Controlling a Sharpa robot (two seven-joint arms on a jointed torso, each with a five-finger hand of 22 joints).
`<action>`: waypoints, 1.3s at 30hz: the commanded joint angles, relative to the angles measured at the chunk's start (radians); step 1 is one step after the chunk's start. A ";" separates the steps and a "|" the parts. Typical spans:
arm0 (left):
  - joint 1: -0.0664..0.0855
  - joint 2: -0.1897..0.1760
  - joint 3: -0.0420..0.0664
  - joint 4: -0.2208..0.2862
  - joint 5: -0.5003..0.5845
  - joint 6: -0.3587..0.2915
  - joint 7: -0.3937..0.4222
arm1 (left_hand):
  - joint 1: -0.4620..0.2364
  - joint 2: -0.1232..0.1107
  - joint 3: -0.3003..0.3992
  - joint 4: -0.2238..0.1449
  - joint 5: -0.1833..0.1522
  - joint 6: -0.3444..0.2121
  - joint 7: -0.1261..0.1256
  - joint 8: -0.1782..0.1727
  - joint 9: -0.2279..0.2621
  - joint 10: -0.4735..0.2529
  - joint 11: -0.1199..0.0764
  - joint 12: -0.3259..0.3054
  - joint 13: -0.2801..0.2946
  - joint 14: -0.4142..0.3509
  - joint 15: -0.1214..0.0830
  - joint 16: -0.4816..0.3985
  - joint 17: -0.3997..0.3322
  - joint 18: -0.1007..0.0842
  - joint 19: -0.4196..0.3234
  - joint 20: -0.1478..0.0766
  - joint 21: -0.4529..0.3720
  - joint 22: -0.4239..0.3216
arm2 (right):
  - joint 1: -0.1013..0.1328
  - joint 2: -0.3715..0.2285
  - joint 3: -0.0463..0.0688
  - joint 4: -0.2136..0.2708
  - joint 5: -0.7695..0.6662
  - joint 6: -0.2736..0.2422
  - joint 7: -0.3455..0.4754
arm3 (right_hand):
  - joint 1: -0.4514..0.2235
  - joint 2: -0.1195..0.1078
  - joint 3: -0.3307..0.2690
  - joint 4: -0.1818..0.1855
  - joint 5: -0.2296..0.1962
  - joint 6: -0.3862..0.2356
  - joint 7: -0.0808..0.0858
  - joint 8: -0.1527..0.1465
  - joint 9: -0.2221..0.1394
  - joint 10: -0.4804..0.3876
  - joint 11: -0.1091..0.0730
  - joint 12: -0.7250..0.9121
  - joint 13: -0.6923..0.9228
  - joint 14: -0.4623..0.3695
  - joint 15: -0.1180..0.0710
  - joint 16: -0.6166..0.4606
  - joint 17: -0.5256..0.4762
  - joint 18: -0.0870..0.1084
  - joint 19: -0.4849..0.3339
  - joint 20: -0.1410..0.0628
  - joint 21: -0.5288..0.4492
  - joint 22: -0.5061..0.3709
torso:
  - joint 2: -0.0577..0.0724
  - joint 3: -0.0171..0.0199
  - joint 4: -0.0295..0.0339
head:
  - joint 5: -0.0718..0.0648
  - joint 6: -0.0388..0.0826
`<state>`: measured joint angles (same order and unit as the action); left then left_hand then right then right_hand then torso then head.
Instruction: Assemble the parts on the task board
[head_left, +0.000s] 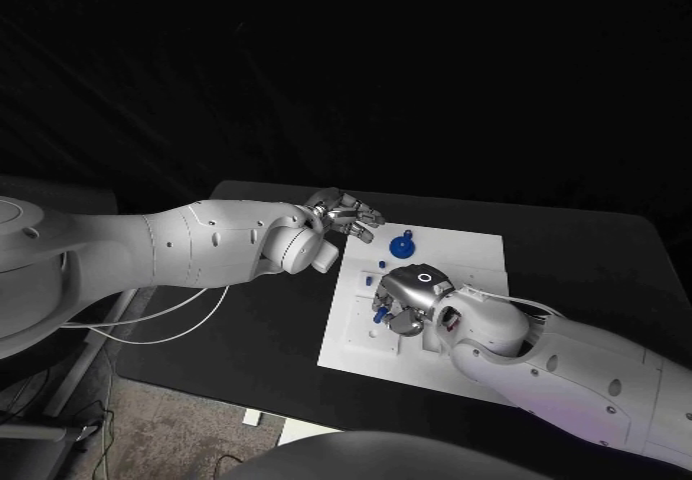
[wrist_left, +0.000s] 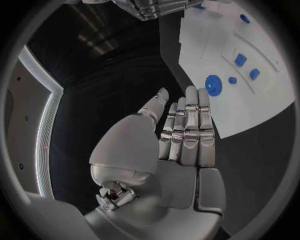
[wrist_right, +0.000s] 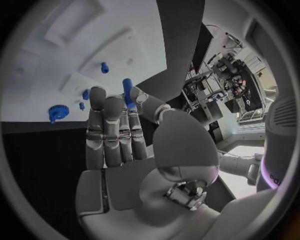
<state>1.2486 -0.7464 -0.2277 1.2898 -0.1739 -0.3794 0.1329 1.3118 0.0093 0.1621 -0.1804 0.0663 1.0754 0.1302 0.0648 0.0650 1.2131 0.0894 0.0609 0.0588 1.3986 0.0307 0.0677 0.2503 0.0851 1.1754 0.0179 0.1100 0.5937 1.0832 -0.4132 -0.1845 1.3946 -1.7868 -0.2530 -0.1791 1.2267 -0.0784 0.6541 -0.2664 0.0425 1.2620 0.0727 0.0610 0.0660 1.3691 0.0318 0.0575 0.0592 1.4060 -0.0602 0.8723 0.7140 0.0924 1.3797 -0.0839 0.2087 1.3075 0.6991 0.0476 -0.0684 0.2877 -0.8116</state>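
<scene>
The white task board (head_left: 464, 256) lies in the middle of the black table. A blue gear (head_left: 402, 246) stands near the board's far left corner, seen also as the gear (wrist_left: 213, 85) and the gear (wrist_right: 57, 112). My right hand (head_left: 410, 296) hovers over the board's left part and pinches a blue peg (wrist_right: 127, 92) between thumb and finger; the peg (head_left: 382, 315) pokes out below the hand. My left hand (head_left: 346, 212) hangs over the table just beyond the board's far left corner, fingers stretched out (wrist_left: 187, 125), holding nothing.
Small blue parts (wrist_left: 240, 60) sit in the board's recesses, another peg (wrist_right: 104, 67) stands upright further along. The black table (head_left: 577, 240) stretches around the board. A cable (head_left: 159, 325) hangs off the table's left side.
</scene>
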 joint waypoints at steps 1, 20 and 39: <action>0.001 0.003 0.001 0.003 0.001 0.008 0.010 | 0.001 0.006 -0.003 0.000 0.005 -0.010 0.000 0.000 -0.001 -0.004 0.000 -0.003 -0.001 -0.007 0.003 -0.004 -0.002 -0.013 -0.007 -0.003 0.003 -0.001 | -0.013 0.012 -0.004 -0.014 -0.090 0.012 -0.017 | 0.004 0.011 0.004 -0.005 0.006 0.013 0.004 0.004 0.006 0.017 -0.014 0.003 0.002 0.001 -0.006 -0.006 0.001 0.012 0.002 -0.005 -0.003 0.016 | 0.001 0.0014 -0.0001 | 0.001 -0.002; 0.001 0.007 0.001 0.003 0.001 0.010 0.010 | 0.001 0.006 -0.003 0.000 0.005 -0.010 0.000 0.000 -0.001 -0.004 0.000 -0.003 -0.001 -0.007 0.003 -0.004 -0.002 -0.013 -0.007 -0.003 0.003 -0.001 | -0.056 0.057 -0.013 -0.073 -0.135 0.013 -0.026 | 0.002 0.009 0.009 -0.006 0.006 0.016 0.003 0.003 0.006 0.020 -0.015 0.003 0.002 0.005 -0.007 -0.008 0.003 0.010 0.005 -0.007 -0.002 0.016 | 0.000 0.0000 0.0000 | 0.009 -0.015; 0.001 0.008 0.001 0.002 0.001 0.011 0.008 | 0.000 0.007 -0.004 0.000 0.005 -0.009 0.000 0.000 -0.001 -0.004 0.000 -0.003 -0.001 -0.007 0.003 -0.004 -0.002 -0.014 -0.008 -0.003 0.005 -0.002 | -0.067 0.067 -0.014 -0.085 -0.135 0.016 -0.021 | 0.000 0.009 0.012 -0.007 0.006 0.016 0.003 0.003 0.006 0.021 -0.015 0.003 0.002 0.007 -0.007 -0.011 0.005 0.008 0.006 -0.008 -0.003 0.015 | 0.000 0.0007 -0.0011 | 0.017 -0.023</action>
<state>1.2487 -0.7408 -0.2275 1.2902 -0.1739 -0.3793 0.1327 1.3118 0.0093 0.1621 -0.1805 0.0663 1.0753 0.1302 0.0648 0.0650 1.2131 0.0893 0.0609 0.0588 1.3986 0.0306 0.0677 0.2496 0.0851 1.1717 0.0142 0.1100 0.5928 1.0170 -0.3482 -0.1978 1.3099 -1.9061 -0.2493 -0.2013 1.2272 -0.0789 0.6613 -0.2731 0.0464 1.2646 0.0701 0.0610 0.0661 1.3759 0.0246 0.0575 0.0599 1.4132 -0.0606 0.8646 0.7185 0.0903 1.3868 -0.0869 0.2087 1.3074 0.6992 0.0481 -0.0692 0.3047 -0.8344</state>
